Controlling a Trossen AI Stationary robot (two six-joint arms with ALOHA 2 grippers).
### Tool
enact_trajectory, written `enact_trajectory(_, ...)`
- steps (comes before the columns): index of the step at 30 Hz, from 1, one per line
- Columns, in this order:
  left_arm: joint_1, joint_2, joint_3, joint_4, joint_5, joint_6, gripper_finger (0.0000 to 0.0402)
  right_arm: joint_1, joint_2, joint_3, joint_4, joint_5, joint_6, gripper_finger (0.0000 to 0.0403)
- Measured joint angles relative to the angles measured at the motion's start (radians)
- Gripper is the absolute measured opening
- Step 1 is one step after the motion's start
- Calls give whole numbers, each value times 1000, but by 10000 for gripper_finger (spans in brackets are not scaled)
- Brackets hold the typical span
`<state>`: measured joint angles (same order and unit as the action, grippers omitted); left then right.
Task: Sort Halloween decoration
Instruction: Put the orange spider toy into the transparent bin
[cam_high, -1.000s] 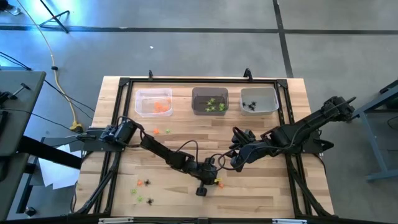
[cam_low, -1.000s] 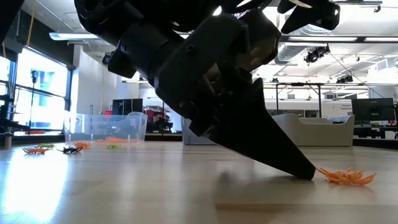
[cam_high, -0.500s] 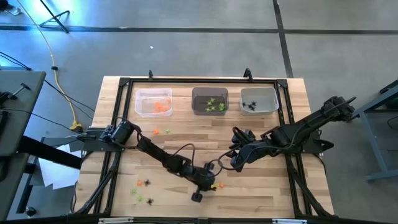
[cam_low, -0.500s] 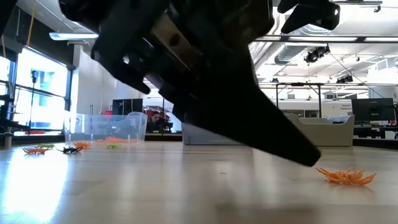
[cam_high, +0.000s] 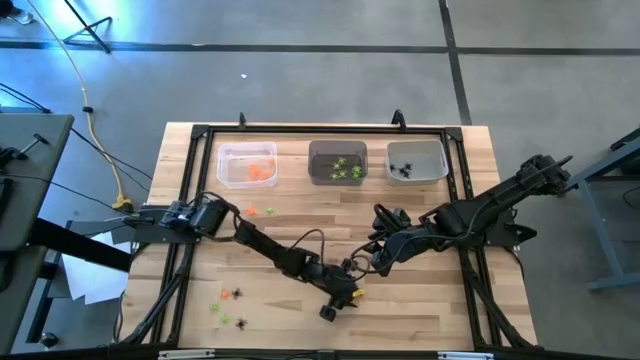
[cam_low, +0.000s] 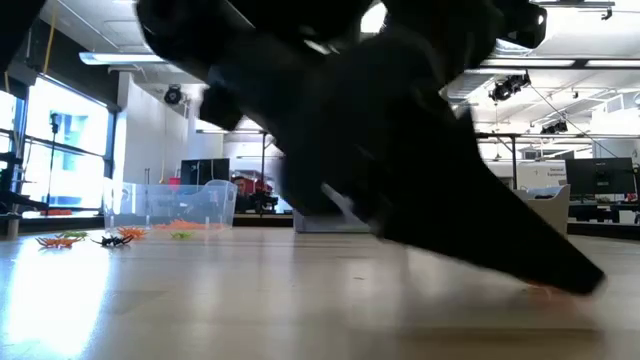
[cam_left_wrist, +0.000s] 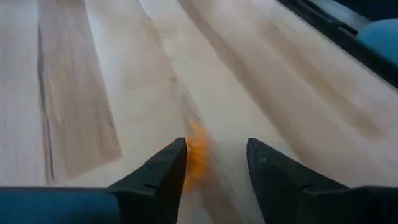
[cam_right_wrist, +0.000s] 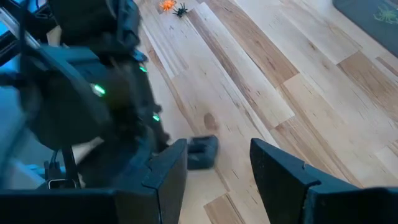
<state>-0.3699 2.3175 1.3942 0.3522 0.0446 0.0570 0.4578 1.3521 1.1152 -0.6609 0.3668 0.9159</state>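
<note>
A: Where's the left tool (cam_left_wrist: 216, 163)?
B: Low over the near-middle tabletop (cam_high: 300, 225), fingers parted, an orange trinket (cam_left_wrist: 196, 155) lying between them, not gripped.
A: The right tool (cam_right_wrist: 217, 163)?
B: Just beside it, part open, empty.

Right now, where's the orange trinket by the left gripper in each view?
High: orange trinket at the left gripper, front centre.
Low: sliver at far right, under the dark gripper.
Left wrist: between the fingers.
Right wrist: not identifiable.
Shared landmark: the left gripper.
</note>
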Motion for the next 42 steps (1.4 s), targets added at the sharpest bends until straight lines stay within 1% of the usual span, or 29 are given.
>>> enact_trajectory(5, 17, 51, 66, -38, 12, -27, 163, 0, 0, 0, 1, 0, 0, 171)
enact_trajectory(10, 17, 59, 72, -89, 0, -49, 160, 0, 0, 0, 1, 0, 0, 171)
enact_trajectory(13, 17, 60, 72, -97, -7, -56, 149, 0, 0, 0, 1, 0, 0, 171)
enact_trajectory(17, 18, 61, 71, -93, -11, -79, 115, 0, 0, 0, 0, 0, 0, 171)
enact_trajectory(24, 20, 62, 69, -92, -15, -109, 29, 0, 0, 0, 0, 2, 0, 171)
enact_trajectory(26, 23, 62, 68, -92, -11, -112, 10, 0, 0, 0, 0, 2, 0, 171)
enact_trajectory(33, 32, 62, 68, -91, -5, -158, 3, 0, 0, 0, 0, 2, 0, 171)
enact_trajectory(42, 33, 62, 66, -55, -4, -163, 3, 0, 0, 0, 0, 0, 0, 171)
